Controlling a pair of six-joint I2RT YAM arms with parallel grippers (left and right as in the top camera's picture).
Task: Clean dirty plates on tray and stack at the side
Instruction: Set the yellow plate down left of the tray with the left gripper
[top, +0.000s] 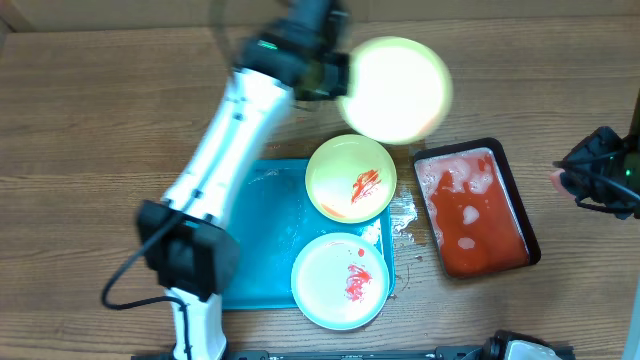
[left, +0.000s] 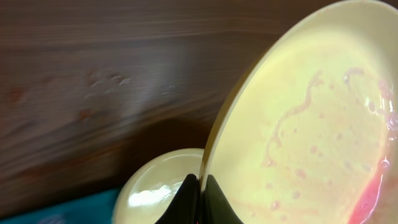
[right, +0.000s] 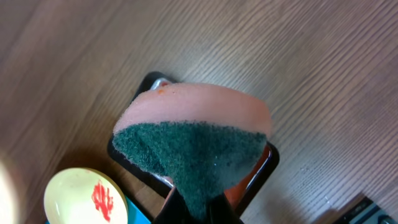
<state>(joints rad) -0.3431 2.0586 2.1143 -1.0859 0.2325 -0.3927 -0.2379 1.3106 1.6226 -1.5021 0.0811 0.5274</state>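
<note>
My left gripper (top: 330, 72) is shut on the rim of a pale yellow-green plate (top: 398, 88), holding it above the table behind the turquoise tray (top: 255, 230); in the left wrist view the plate (left: 311, 130) shows faint pink streaks and the jaws (left: 200, 202) pinch its edge. A second yellow-green plate (top: 351, 178) with a red smear lies at the tray's far right. A pale blue-white plate (top: 340, 280) with red smears lies at the near right. My right gripper (right: 198, 208) is shut on a pink and green sponge (right: 193, 140), at the far right (top: 600, 175).
A black tray with red liquid (top: 474, 208) stands right of the turquoise tray; it also shows under the sponge in the right wrist view (right: 267, 165). White foam lies on the table between the two trays (top: 406, 215). The left arm (top: 215, 160) crosses over the tray's left side.
</note>
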